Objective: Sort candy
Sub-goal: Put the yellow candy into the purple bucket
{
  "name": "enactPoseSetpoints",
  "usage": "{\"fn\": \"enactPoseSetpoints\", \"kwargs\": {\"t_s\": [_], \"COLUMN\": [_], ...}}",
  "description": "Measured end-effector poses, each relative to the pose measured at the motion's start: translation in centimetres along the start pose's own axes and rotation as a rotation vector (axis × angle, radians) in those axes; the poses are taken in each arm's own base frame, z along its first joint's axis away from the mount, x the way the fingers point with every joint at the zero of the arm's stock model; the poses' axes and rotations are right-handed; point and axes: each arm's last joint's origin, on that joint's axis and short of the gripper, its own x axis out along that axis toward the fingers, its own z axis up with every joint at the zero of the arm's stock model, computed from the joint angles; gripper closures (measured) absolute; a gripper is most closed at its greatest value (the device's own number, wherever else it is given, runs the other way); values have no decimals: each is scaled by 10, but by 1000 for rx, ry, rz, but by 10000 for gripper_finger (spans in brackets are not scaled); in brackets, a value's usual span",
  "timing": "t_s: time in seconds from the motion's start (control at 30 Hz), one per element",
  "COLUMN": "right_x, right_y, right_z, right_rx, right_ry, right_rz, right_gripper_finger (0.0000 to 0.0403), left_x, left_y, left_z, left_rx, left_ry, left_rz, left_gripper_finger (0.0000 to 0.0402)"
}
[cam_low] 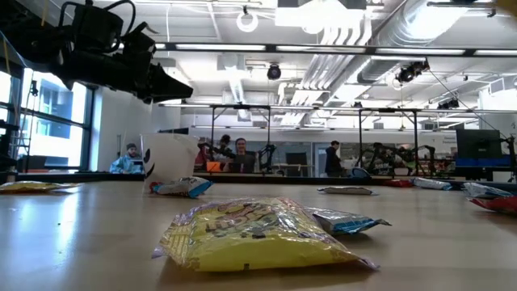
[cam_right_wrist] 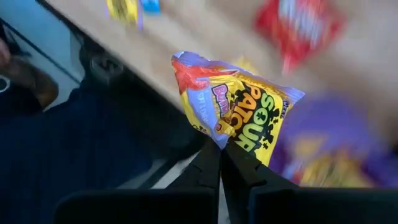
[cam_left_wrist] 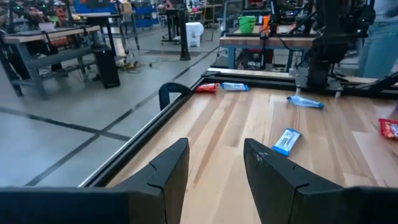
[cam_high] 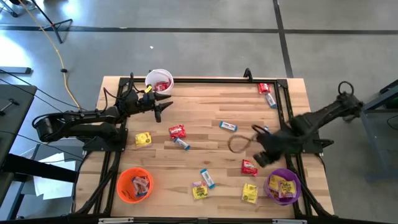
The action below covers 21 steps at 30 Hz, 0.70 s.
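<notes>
Red, yellow and blue-white candy lies scattered on the wooden table, for instance a red packet [cam_high: 177,131], a blue bar [cam_high: 228,126] and a yellow packet [cam_high: 249,193]. My right gripper [cam_right_wrist: 221,146] is shut on a yellow candy packet [cam_right_wrist: 239,106] and hovers just left of the purple cup [cam_high: 283,186]. In the high view the gripper [cam_high: 261,155] hides that packet. My left gripper [cam_left_wrist: 214,180] stands open with nothing between its fingers, near the white cup [cam_high: 159,81] at the far left. My right gripper pinches the yellow packet by one edge of its wrapper [cam_right_wrist: 225,135] between its two fingertips. The fingers slant downward. The packet sticks out past the fingertips, lifted clear of the table.
The white cup holds red candy, the orange cup [cam_high: 134,185] at the near left holds candy, and the purple cup holds yellow packets. A black frame [cam_high: 286,106] runs around the table. A red packet [cam_high: 249,167] lies close below my right gripper.
</notes>
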Motion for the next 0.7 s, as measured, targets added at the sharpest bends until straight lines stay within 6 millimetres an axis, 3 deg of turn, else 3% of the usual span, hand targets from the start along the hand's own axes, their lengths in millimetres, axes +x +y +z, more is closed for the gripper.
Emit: {"fn": "enactPoseSetpoints", "kwargs": {"t_s": [0.13,0.27,0.5,0.7], "right_x": [6,15,36,66], "right_y": [-2,-17,-22,-19], "right_z": [-39,-58,-62,-63], "right_rx": [145,247,168,96], "right_ry": [97,83,38,74], "right_rz": [-12,-200,-377,-503], "right_gripper_finger": [402,402,403,403], "left_x": [0,0,0,0], "left_y": [0,0,0,0], "left_z": [0,0,-1,-1], "left_rx": [0,-2,-5,-6], "left_ry": [1,1,8,11], "left_rz": [0,0,-1,-1], "left_gripper_finger": [259,259,259,259]}}
